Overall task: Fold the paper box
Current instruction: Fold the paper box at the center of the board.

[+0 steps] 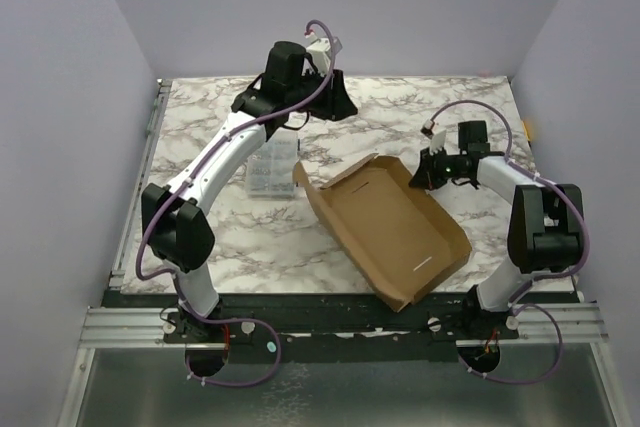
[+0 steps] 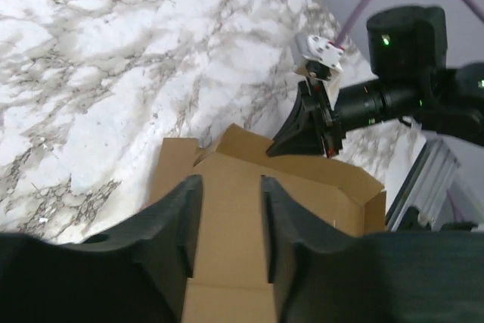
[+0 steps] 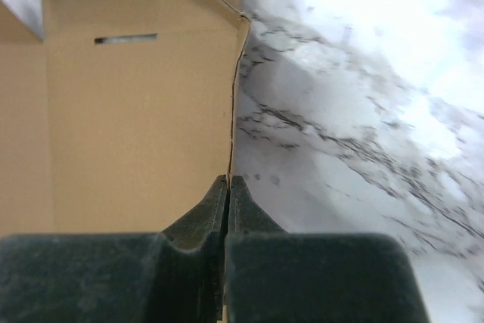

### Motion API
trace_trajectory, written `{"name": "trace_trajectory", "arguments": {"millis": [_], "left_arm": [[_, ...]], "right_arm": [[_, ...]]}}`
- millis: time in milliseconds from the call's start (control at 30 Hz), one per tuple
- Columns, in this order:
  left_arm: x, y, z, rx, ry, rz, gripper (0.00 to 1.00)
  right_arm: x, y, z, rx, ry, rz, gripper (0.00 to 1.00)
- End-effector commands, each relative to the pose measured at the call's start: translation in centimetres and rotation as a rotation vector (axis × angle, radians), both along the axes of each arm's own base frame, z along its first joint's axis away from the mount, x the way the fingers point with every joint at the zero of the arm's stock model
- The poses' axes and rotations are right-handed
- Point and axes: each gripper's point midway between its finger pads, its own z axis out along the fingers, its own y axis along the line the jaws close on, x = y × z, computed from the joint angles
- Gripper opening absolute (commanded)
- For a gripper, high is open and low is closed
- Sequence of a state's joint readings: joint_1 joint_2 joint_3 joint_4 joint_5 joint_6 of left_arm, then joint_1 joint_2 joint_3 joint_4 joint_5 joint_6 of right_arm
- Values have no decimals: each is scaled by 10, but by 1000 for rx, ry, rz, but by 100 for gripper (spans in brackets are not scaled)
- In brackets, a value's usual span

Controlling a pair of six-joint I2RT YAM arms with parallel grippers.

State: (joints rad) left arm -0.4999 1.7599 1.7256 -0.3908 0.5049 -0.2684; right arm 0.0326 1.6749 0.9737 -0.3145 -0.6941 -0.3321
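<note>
The paper box (image 1: pixel 395 232) is a brown cardboard sheet lying on the marble table, partly folded, with its side walls raised. My right gripper (image 1: pixel 420 175) is shut on the thin upper edge of the box's far right wall; the right wrist view shows its jaws (image 3: pixel 228 181) pinching that wall (image 3: pixel 136 126) edge-on. My left gripper (image 1: pixel 335 99) is open and empty, raised above the back of the table, apart from the box. In the left wrist view its fingers (image 2: pixel 232 179) frame the box (image 2: pixel 227 217) from a distance, with the right gripper (image 2: pixel 306 128) on the box's rim.
A small clear plastic compartment case (image 1: pixel 272 175) lies on the table just left of the box. An aluminium rail (image 1: pixel 150 137) runs along the table's left edge. Lilac walls close in the back and sides.
</note>
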Motion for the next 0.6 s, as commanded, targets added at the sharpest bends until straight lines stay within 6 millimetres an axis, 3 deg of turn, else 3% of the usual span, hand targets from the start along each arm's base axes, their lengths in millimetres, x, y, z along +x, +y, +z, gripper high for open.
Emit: {"name": "trace_trajectory", "arguments": {"millis": [0, 100, 167, 267, 333, 433, 567], "left_arm": [[20, 4, 27, -68, 55, 185, 49], [27, 34, 41, 3, -11, 323, 60], [20, 63, 42, 50, -23, 413, 72], [-11, 105, 8, 26, 115, 517, 93], [-42, 124, -27, -22, 239, 565, 95], [-89, 133, -82, -84, 428, 623, 97], [-125, 149, -111, -125, 511, 717, 97]], "right_arm": [[21, -33, 22, 22, -78, -142, 1], [22, -52, 18, 37, -63, -214, 1], [22, -62, 13, 39, -50, -249, 1], [25, -77, 9, 31, -48, -307, 1], [28, -87, 7, 21, -52, -352, 1], [31, -94, 6, 14, -51, -403, 1], [36, -105, 7, 5, -58, -477, 1]]}}
